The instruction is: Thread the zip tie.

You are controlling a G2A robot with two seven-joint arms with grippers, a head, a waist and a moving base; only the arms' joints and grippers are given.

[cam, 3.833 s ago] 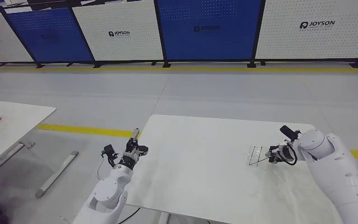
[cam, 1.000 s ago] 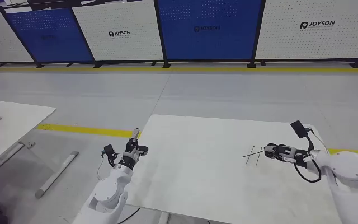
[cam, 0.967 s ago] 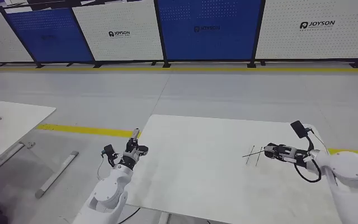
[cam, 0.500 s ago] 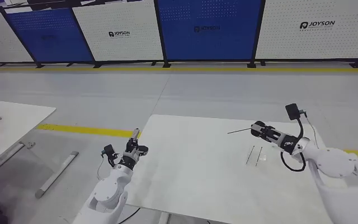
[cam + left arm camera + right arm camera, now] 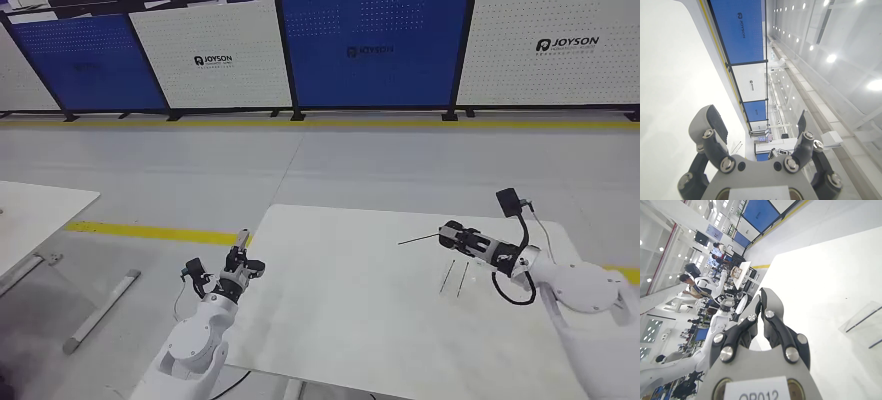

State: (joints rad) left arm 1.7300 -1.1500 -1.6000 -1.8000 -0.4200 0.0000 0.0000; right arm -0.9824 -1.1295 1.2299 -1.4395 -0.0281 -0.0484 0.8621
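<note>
My right gripper [image 5: 444, 236] hovers above the right part of the white table [image 5: 340, 310], shut on a thin black zip tie [image 5: 418, 240] that sticks out toward the table's middle. In the right wrist view its fingers [image 5: 770, 302] are pressed together; the tie itself is not discernible there. Two more black zip ties [image 5: 453, 277] lie on the table just nearer than it, on a clear sheet [image 5: 863, 313]. My left gripper [image 5: 241, 242] stands at the table's left edge, held level, open [image 5: 761, 123] and with nothing in it.
Blue and white partition panels [image 5: 370, 50] stand across the floor behind the table. Another white table [image 5: 40, 215] sits off to the far left. Between the two arms the tabletop is bare.
My right gripper has risen from the table with one zip tie and carried it left and farther back, away from the two ties lying there. The left arm has kept still.
</note>
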